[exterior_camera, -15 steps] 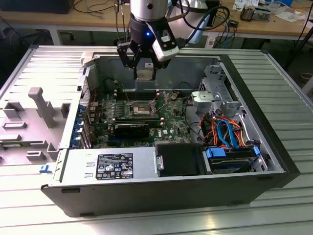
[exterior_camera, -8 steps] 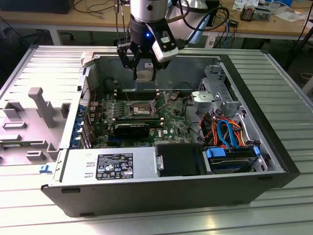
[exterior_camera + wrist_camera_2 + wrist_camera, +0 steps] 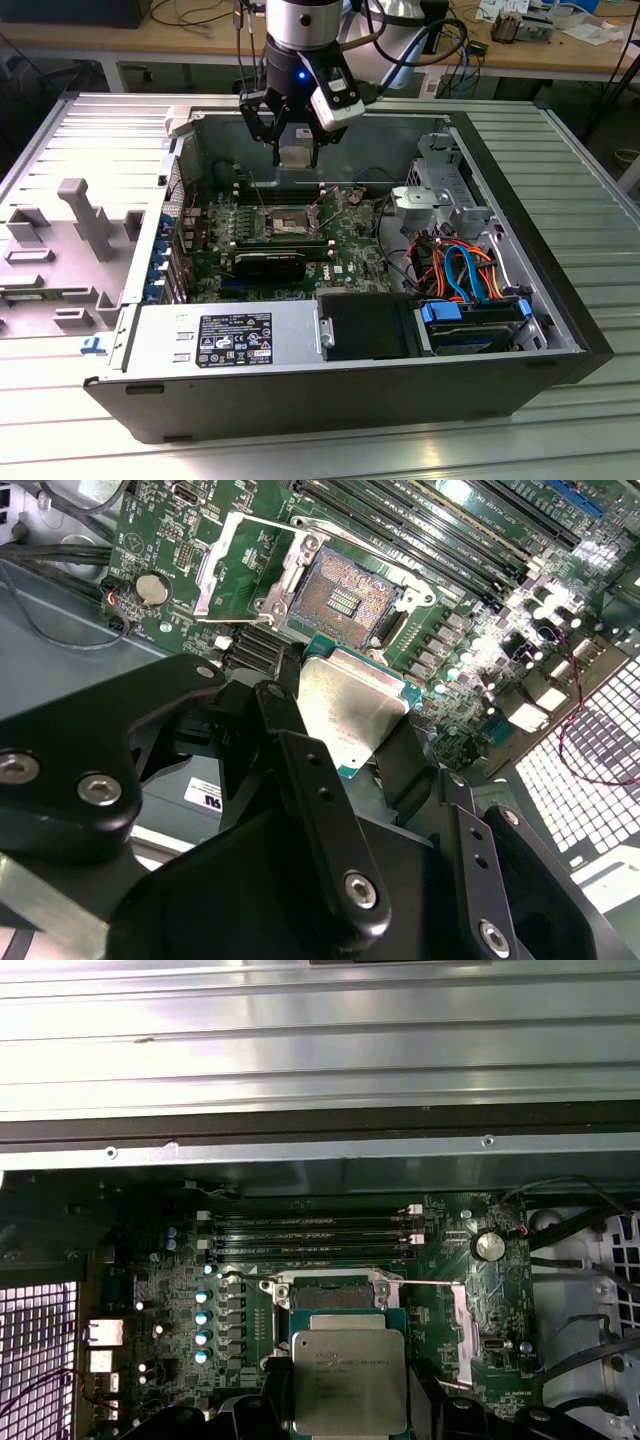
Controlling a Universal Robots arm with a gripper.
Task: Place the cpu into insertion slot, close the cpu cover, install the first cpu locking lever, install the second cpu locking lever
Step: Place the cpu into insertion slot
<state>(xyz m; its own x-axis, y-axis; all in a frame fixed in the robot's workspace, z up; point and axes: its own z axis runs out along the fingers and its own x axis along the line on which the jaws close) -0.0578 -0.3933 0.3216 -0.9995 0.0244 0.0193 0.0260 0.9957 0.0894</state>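
Observation:
My gripper [image 3: 297, 152] hangs inside the open computer case, above the green board, shut on the cpu [image 3: 297, 157]. In the second wrist view the black fingers [image 3: 278, 720] clamp two opposite edges of the silvery cpu [image 3: 345, 715]. The insertion slot [image 3: 345, 595] lies below and a little ahead of it, its dark pin field bare. The cpu cover [image 3: 235, 565] is swung up and open beside the slot. In the first wrist view the cpu [image 3: 348, 1380] overlaps the near edge of the insertion slot [image 3: 335, 1297], and the cpu cover [image 3: 460, 1330] stands open to one side.
Long black memory slots [image 3: 310, 1238] run beside the socket. The case's steel wall [image 3: 320, 140] rises just behind the gripper. A power supply [image 3: 225, 338] and a drive bay with blue and orange cables [image 3: 460, 270] fill the near side. A grey tray with raised blocks lies at the exterior view's left.

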